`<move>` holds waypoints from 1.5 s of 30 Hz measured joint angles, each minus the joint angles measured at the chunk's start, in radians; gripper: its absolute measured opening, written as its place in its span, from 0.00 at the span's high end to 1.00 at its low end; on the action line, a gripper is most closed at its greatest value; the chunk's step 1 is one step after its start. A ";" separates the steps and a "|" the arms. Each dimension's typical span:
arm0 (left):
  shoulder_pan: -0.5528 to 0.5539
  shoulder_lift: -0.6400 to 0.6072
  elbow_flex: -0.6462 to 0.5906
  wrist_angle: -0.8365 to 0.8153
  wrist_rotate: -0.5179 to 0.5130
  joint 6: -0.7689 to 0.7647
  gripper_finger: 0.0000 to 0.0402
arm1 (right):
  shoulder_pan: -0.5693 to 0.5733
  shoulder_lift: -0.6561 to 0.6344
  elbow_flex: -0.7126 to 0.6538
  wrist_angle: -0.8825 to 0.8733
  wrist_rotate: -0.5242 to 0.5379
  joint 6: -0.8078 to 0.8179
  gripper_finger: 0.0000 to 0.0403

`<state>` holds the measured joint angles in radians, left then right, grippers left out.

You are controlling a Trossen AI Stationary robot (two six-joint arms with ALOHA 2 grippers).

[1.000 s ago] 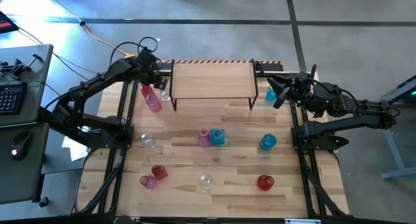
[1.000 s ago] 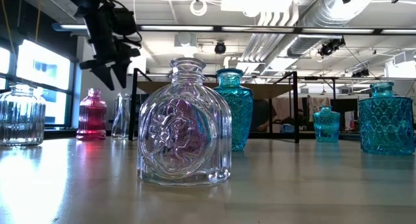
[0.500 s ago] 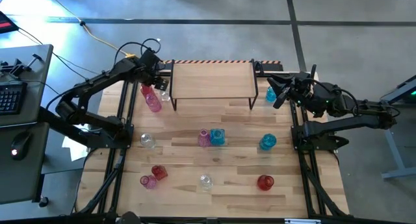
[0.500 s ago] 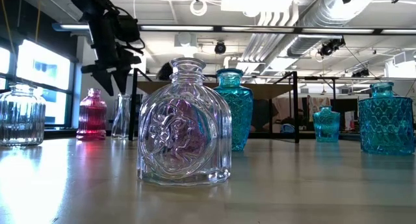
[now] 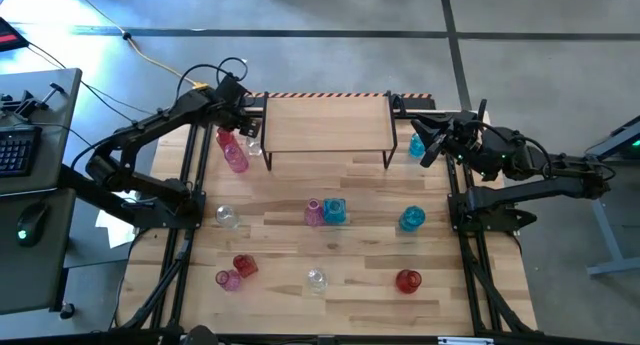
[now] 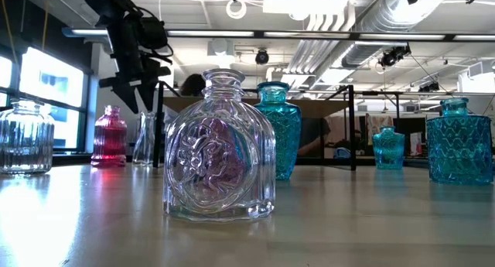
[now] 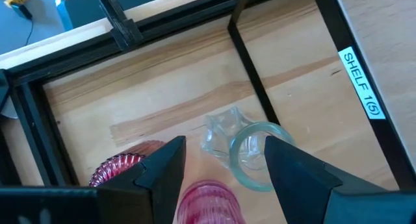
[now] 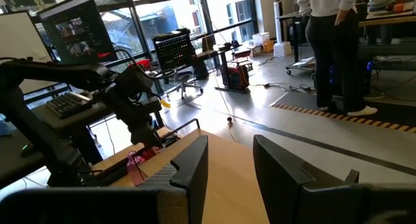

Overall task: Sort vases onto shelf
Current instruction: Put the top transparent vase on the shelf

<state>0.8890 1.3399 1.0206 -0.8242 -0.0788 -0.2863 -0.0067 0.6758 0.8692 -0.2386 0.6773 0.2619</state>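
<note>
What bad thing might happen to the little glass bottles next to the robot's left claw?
The left tool hangs open above a clear vase and a pink vase crowded close by the shelf leg. Coming down, a finger might bump the pink one and tip it. The clear vase is smooth glass, so it could slip when lifted. The right tool waits high above a blue vase, too high to nudge it.

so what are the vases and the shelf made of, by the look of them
The vases, like the clear one, look like pressed glass: see-through, glossy, with embossed patterns and bright highlights. The shelf looks like light wood with visible grain, matte, on thin black legs, probably metal.
</note>
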 joint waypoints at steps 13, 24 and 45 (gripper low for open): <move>0.000 0.053 0.001 -0.005 0.002 0.000 0.58 | 0.000 0.000 0.000 0.000 0.000 0.000 0.73; -0.002 0.060 0.002 0.009 0.013 0.000 0.76 | 0.000 0.000 0.000 -0.001 0.000 0.000 0.73; -0.002 0.021 -0.002 -0.010 0.058 0.030 0.96 | 0.000 0.000 0.000 -0.006 0.000 0.000 0.73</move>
<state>0.8871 1.3606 1.0183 -0.8340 -0.0205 -0.2562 -0.0064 0.6755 0.8692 -0.2447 0.6773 0.2616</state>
